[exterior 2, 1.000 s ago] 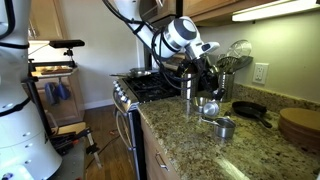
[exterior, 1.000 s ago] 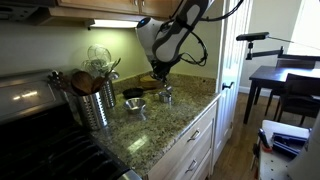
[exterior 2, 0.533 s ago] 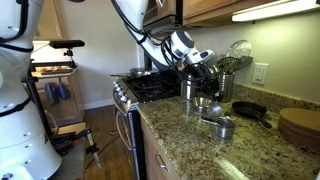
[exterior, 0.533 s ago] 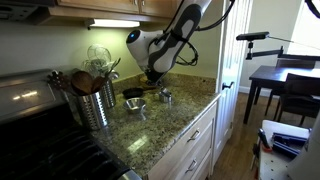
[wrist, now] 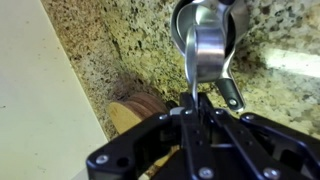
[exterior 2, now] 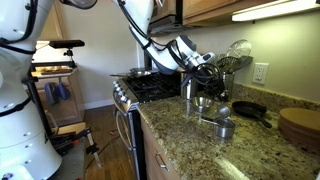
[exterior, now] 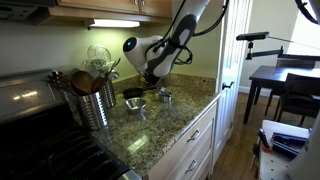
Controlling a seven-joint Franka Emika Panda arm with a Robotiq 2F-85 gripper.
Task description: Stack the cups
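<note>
My gripper (wrist: 197, 112) is shut on the thin metal handle of a small shiny silver cup (wrist: 209, 50) and holds it above the granite counter. In the wrist view a second silver cup (wrist: 196, 10) lies right beyond the held one. In both exterior views the gripper (exterior: 152, 80) (exterior 2: 207, 76) hangs over the back of the counter. Two silver cups stand on the counter in both exterior views, one (exterior: 135, 104) (exterior 2: 206, 103) nearer the canister and one (exterior: 166, 97) (exterior 2: 224, 127) nearer the counter's edge.
A ribbed steel canister (exterior: 95, 103) (exterior 2: 189, 85) of utensils stands beside the stove (exterior 2: 150, 88). A black pan (exterior: 133, 93) (exterior 2: 248, 110) lies at the back, its handle (wrist: 230, 92) pointing away from the held cup. A round wooden board (exterior 2: 300, 125) (wrist: 135, 110) lies near the wall.
The arm has swung towards the canister and the back of the counter with the cup in the gripper. The two cups on the counter have not moved.
</note>
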